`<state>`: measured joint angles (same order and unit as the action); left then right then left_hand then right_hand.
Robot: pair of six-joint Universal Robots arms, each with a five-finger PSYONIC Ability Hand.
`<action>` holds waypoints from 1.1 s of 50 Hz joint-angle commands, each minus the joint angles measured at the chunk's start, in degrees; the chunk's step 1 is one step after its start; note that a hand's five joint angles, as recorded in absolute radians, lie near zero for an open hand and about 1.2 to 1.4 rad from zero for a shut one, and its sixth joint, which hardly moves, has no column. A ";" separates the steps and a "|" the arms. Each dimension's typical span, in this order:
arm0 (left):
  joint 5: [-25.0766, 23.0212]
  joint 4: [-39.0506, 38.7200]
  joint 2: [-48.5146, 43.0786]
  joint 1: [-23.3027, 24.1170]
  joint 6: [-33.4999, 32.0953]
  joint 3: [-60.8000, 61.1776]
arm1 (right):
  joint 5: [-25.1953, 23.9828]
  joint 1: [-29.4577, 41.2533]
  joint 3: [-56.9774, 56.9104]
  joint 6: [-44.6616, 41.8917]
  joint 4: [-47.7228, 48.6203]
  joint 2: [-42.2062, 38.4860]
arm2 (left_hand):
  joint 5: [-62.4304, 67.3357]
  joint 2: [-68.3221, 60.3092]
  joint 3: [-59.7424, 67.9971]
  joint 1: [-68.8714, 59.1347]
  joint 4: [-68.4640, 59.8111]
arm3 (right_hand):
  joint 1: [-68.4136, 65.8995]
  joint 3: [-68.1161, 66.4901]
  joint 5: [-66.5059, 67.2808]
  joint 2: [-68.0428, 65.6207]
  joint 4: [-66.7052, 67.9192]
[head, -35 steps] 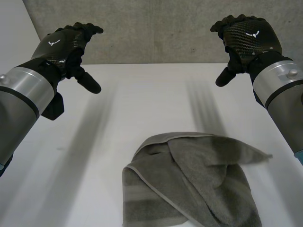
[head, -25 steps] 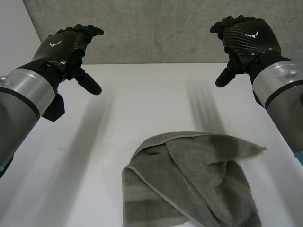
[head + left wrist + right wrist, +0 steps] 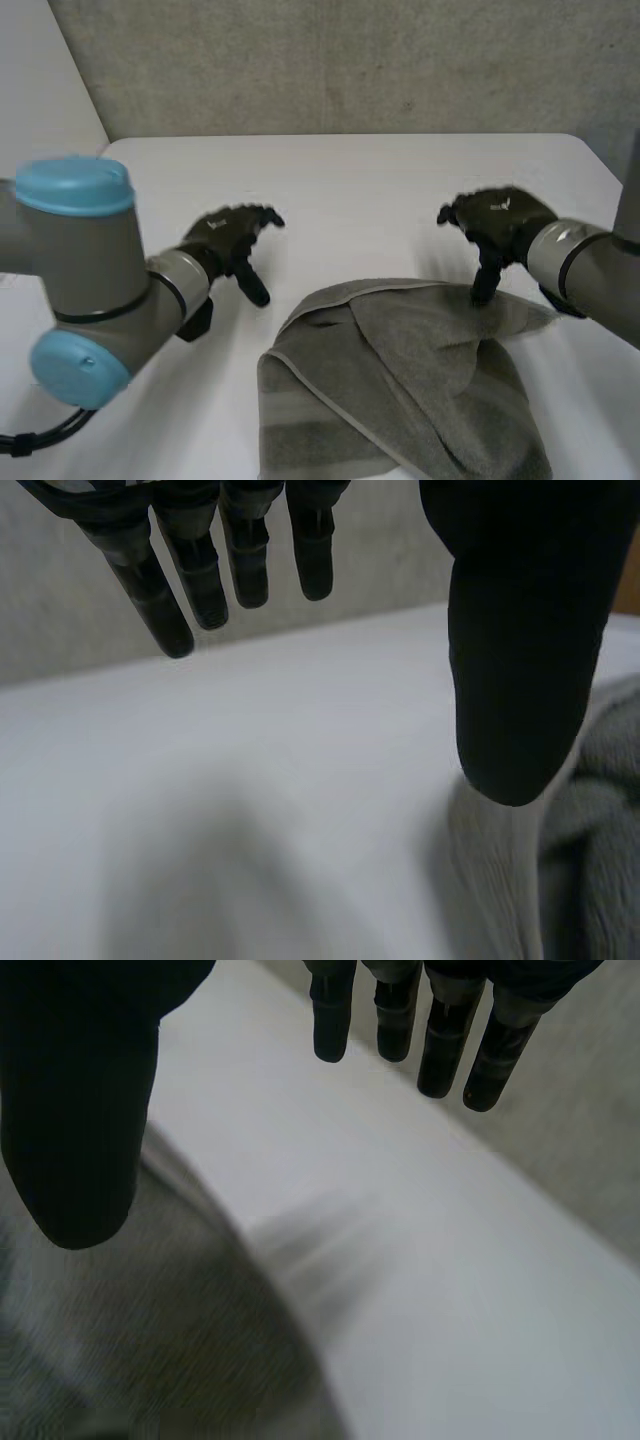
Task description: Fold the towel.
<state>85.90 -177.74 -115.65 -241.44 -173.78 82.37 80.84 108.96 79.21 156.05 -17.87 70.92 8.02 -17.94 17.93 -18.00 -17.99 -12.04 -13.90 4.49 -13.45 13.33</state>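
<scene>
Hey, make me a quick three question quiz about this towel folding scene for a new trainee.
1. Fill in: the black left hand and black right hand both have fingers ____, holding nothing.
2. Whose thumb is over the far edge of the rumpled grey terry towel? A left hand, B right hand, C neither.
3. True or false: the towel lies neatly folded into a flat rectangle on the white table.
Key: 1 open; 2 B; 3 false.
</scene>
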 commanded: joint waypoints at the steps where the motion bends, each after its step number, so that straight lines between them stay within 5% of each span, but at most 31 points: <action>1: -0.56 -0.23 -6.43 0.71 3.01 -1.60 | -2.88 -3.49 2.09 1.97 0.91 -5.71 | 4.14 -4.22 4.23 -4.16 -4.17 | -6.28 -4.43 3.84 -4.87 5.00; 17: -3.55 0.03 -13.81 2.56 3.62 -6.44 | -4.02 -5.95 1.39 1.62 6.45 -13.36 | 9.02 -9.10 9.10 -9.04 -9.05 | -31.01 -29.15 28.57 -29.60 29.72; 21: -3.55 0.20 -15.04 3.52 3.53 -7.31 | -4.72 -5.78 0.25 1.19 6.10 -13.88 | 10.03 -10.10 10.11 -10.05 -10.06 | -67.83 -65.98 65.39 -66.42 66.54; 31: -3.55 0.56 -15.39 5.37 3.62 -8.55 | -6.39 -5.07 -6.61 0.74 7.68 -10.02 | 10.37 -10.44 10.45 -10.38 -10.40 | -67.96 -66.10 65.51 -66.55 66.67; 36: -2.85 0.47 -16.53 5.90 3.09 -9.69 | -5.95 -4.98 -9.60 0.04 7.94 -9.75 | 29.71 -29.78 29.79 -29.73 -29.74 | -67.96 -66.10 65.51 -66.55 66.67; 38: -2.50 0.12 -17.76 6.07 2.83 -11.26 | -5.69 -4.81 -11.52 -1.36 8.64 -9.75 | 49.98 -50.05 50.06 -49.99 -50.01 | -67.96 -66.10 65.51 -66.55 66.67; 42: -0.91 -0.06 -19.08 6.07 1.78 -15.05 | -4.64 -4.46 -13.47 -2.86 11.72 -9.84 | 61.98 -62.06 62.07 -62.00 -62.01 | -67.96 -66.10 65.51 -66.55 66.67; 50: 8.49 -4.45 -17.15 5.72 -12.81 -32.19 | -0.59 -4.37 -16.19 -2.42 38.26 -6.76 | 61.98 -62.06 62.07 -62.00 -62.01 | -67.96 -66.10 65.51 -66.55 66.67; 55: 10.07 -18.22 -8.99 5.72 -17.82 -36.06 | -0.42 -3.76 -12.34 -1.72 59.68 -2.55 | 61.98 -62.06 62.07 -62.00 -62.01 | -67.96 -66.10 65.51 -66.55 66.67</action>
<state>93.67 -183.93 -131.84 -235.65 -185.92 51.15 79.85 104.63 63.49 153.41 21.00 64.46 58.90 -69.36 69.25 -67.43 -69.25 -54.82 -67.90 55.22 -67.71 68.22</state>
